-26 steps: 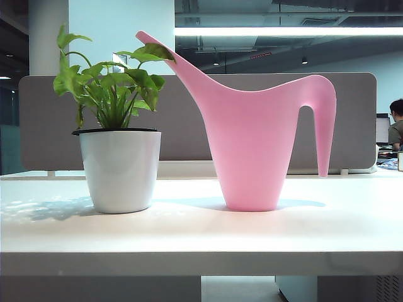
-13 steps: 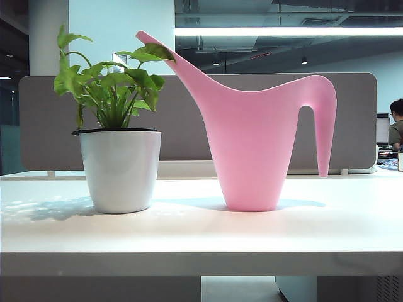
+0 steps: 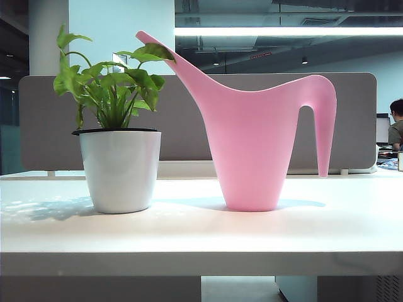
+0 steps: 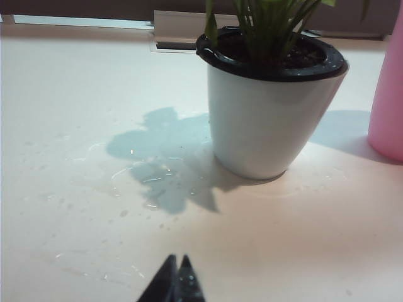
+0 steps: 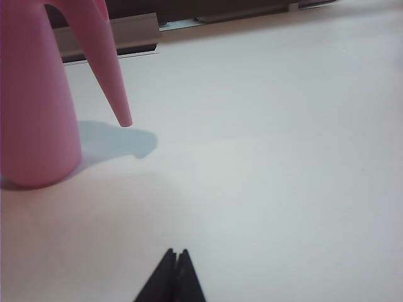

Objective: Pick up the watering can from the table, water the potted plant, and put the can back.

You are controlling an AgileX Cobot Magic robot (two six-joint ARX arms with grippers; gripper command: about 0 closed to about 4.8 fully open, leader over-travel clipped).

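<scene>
Exterior view shows the watering can upright on the bench, just right of the potted plant. Both the left pincer and right pincer hover shut and empty. The can looks stiff, light and slick; its thin handle seems the best hold.

Potted plant left of watering can (both on table).

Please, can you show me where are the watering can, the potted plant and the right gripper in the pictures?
watering can [image 3: 252, 151], exterior view, on the middle of its pink body.
potted plant [image 3: 119, 167], exterior view, on the white pot wall.
right gripper [image 5: 176, 255], right wrist view, at its shut black fingertips, above the table.
</scene>
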